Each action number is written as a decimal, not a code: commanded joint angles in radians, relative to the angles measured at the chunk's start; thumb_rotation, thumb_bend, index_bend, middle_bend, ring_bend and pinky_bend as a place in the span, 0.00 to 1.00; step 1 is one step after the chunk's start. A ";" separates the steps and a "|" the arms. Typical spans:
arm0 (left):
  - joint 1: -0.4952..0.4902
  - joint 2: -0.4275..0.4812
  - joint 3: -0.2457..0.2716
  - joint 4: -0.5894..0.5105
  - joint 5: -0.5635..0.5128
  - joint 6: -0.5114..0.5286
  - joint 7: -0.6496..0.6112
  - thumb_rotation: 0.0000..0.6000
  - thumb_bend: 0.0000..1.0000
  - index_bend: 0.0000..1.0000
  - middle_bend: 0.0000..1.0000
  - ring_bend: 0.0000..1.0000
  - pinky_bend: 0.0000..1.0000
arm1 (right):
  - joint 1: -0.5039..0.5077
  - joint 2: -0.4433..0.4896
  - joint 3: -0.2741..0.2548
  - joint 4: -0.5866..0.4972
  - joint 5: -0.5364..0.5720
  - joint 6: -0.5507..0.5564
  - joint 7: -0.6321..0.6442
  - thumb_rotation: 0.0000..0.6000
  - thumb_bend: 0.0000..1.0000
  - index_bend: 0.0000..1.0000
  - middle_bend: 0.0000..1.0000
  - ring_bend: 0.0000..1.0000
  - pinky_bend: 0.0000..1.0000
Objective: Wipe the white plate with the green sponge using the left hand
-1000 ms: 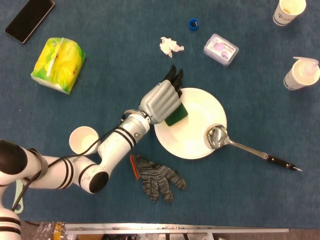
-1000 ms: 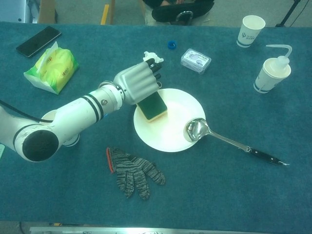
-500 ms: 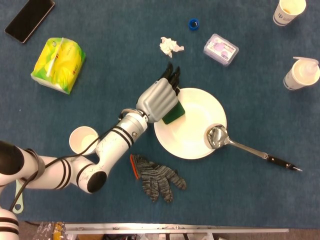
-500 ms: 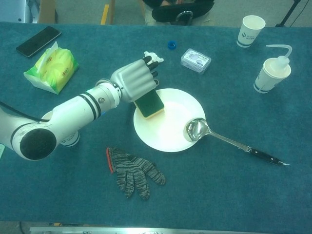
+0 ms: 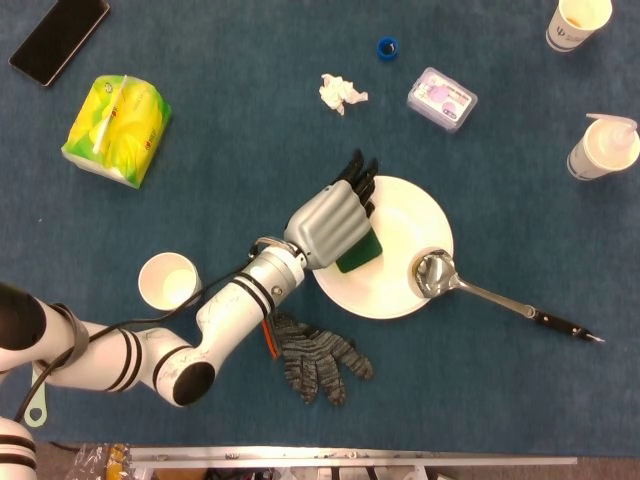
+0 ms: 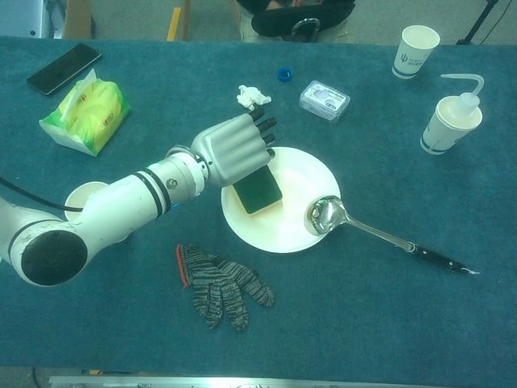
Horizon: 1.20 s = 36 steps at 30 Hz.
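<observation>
The white plate lies at the table's middle. My left hand grips the green sponge and presses it flat on the plate's left part. A metal ladle rests with its bowl on the plate's right rim and its handle pointing right. My right hand shows in neither view.
A grey knit glove lies just in front of the plate. A paper cup stands beside my left forearm. Crumpled tissue, a small plastic box, a squeeze bottle, a phone and a yellow-green pack lie further back.
My left hand slid the sponge toward the plate's left rim, then back across it toward the centre and nearer the front. The ladle stayed put.
</observation>
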 commanded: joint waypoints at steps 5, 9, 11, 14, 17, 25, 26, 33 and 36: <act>-0.004 -0.016 -0.004 0.029 -0.010 -0.014 0.003 1.00 0.28 0.34 0.20 0.05 0.08 | -0.001 -0.001 0.001 0.004 0.004 0.000 0.001 1.00 0.26 0.30 0.29 0.20 0.32; -0.007 -0.027 -0.015 0.067 -0.017 -0.021 -0.005 1.00 0.28 0.34 0.20 0.05 0.08 | -0.001 0.000 0.002 0.005 0.006 -0.001 0.001 1.00 0.26 0.30 0.29 0.20 0.32; -0.008 -0.029 -0.020 0.087 -0.020 -0.024 -0.009 1.00 0.29 0.34 0.20 0.05 0.08 | -0.001 0.000 0.002 0.004 0.008 -0.002 0.000 1.00 0.26 0.30 0.29 0.20 0.32; -0.007 -0.028 -0.027 0.108 -0.025 -0.023 -0.013 1.00 0.28 0.34 0.20 0.05 0.08 | 0.000 0.000 0.003 0.005 0.008 -0.003 0.000 1.00 0.26 0.30 0.29 0.20 0.32; -0.006 -0.027 -0.032 0.126 -0.025 -0.020 -0.014 1.00 0.29 0.34 0.20 0.05 0.08 | 0.001 -0.001 0.003 0.005 0.007 -0.005 -0.001 1.00 0.26 0.30 0.29 0.20 0.32; 0.003 -0.024 -0.025 0.100 -0.023 -0.013 -0.012 1.00 0.28 0.34 0.20 0.05 0.08 | 0.002 -0.003 0.003 0.001 0.006 -0.005 -0.005 1.00 0.26 0.30 0.29 0.20 0.32; 0.004 -0.025 -0.022 0.094 -0.019 -0.012 -0.011 1.00 0.28 0.34 0.20 0.05 0.08 | 0.002 -0.003 0.002 0.001 0.006 -0.004 -0.006 1.00 0.26 0.30 0.29 0.20 0.32; 0.005 -0.021 -0.009 0.038 0.008 -0.009 -0.008 1.00 0.28 0.34 0.20 0.05 0.08 | -0.001 -0.002 0.001 -0.002 0.005 -0.001 -0.006 1.00 0.26 0.30 0.29 0.20 0.32; 0.007 -0.014 -0.005 0.007 0.011 -0.010 -0.008 1.00 0.28 0.34 0.20 0.05 0.08 | -0.001 -0.001 0.001 -0.003 0.004 0.000 -0.007 1.00 0.26 0.30 0.29 0.20 0.32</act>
